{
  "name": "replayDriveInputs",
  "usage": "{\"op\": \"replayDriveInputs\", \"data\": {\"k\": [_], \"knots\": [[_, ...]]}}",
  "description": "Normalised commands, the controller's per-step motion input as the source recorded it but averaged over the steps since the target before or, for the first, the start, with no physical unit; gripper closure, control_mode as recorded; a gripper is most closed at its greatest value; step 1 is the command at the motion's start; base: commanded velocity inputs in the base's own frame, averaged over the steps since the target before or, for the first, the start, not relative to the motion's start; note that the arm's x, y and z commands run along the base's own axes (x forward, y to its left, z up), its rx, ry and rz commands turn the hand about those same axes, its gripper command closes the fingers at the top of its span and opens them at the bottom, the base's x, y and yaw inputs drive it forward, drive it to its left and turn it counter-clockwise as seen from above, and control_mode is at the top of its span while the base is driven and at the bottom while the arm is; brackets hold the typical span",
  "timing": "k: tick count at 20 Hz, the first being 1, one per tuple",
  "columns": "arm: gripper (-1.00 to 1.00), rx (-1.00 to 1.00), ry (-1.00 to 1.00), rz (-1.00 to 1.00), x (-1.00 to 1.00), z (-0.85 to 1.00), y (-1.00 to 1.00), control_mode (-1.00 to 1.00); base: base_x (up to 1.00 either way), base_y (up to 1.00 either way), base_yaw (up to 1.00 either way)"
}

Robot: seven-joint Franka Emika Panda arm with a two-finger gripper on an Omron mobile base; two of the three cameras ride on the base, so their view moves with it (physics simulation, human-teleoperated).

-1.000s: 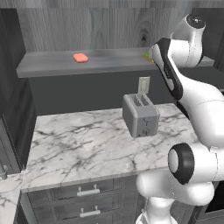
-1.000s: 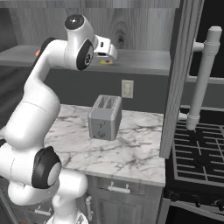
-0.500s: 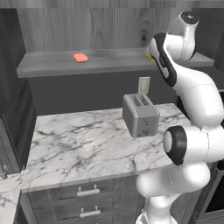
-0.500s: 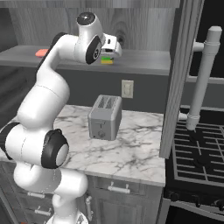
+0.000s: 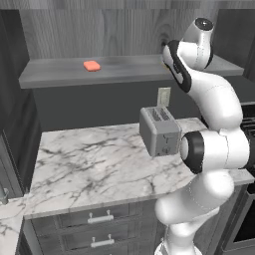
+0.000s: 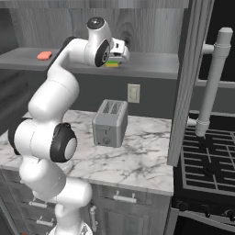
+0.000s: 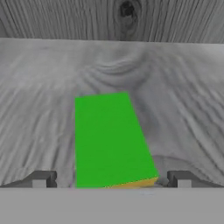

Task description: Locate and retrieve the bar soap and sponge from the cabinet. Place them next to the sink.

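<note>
The green sponge [image 7: 111, 140] with its yellowish edge lies flat on the grey shelf of the cabinet [image 5: 124, 69]. My gripper [image 7: 111, 180] is open right over the sponge, one fingertip on each side of its near end and not touching it. From the right base view, the gripper [image 6: 117, 58] hangs just above the sponge [image 6: 111, 64]. The salmon-pink bar soap [image 5: 91, 65] rests further left on the same shelf, far from the hand, and the bar soap [image 6: 44, 55] also shows from the right. The sink is out of view.
A silver toaster [image 5: 160, 130] stands on the white marble counter [image 5: 89, 164] under the shelf. A wall outlet [image 6: 133, 93] sits behind it. An open dark cabinet door [image 6: 186, 82] hangs at the right, beside the stove [image 6: 206, 160].
The arm has straightened and turned, bringing the hand a little further forward over the sponge. The soap, sponge and toaster have stayed put.
</note>
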Motion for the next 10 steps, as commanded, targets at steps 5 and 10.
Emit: {"op": "replayDriveInputs", "data": {"k": [5, 10], "knots": [[-1.0, 0.0, 0.01, 0.0, 0.49, -0.14, 0.0, -1.0, 0.0, 0.0, 0.0], [-1.0, 0.0, 0.06, 0.0, 0.46, -0.16, 0.0, -1.0, 0.0, 0.0, 0.0]]}}
